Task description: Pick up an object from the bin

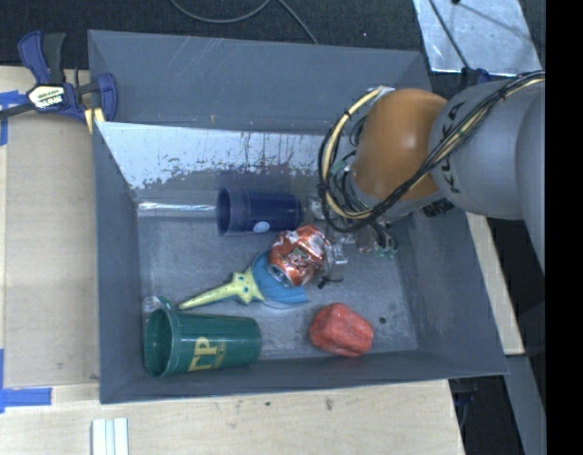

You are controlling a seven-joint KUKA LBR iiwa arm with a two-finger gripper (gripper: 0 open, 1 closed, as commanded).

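Things lie spread on the floor of the grey bin (116, 282), and none of them is up in the air yet. The arm (500, 150) comes in from the right. Its round orange cover (395, 150) hangs over the far right part of the bin. Below the cover, the gripper (335, 257) is down low near the middle of the bin floor. It sits just to the right of a crumpled red and white thing (299, 254) and looks to be touching it. I cannot tell if the gripper is spread or pressed together, because the cover and the cables hide much of it. So I cannot say that it holds anything.

The crumpled thing rests partly on a light blue disc (277, 294). A yellow-green pointed piece (220, 293) runs out from the disc to the left. A dark blue cup (258, 210) lies on its side just beyond, toward the far wall. A red lump (341, 331) lies near the front, to the right, apart from the gripper. A green cup (201, 341) lies on its side in the near left corner, well apart.

My guess is that the reaching part is done, since the gripper is down beside the crumpled thing. The grab may or may not be made. The lift up and out of the bin is left to do. The crumpled thing looks soft and bumpy, so it could slip, or it could drag the blue disc along.
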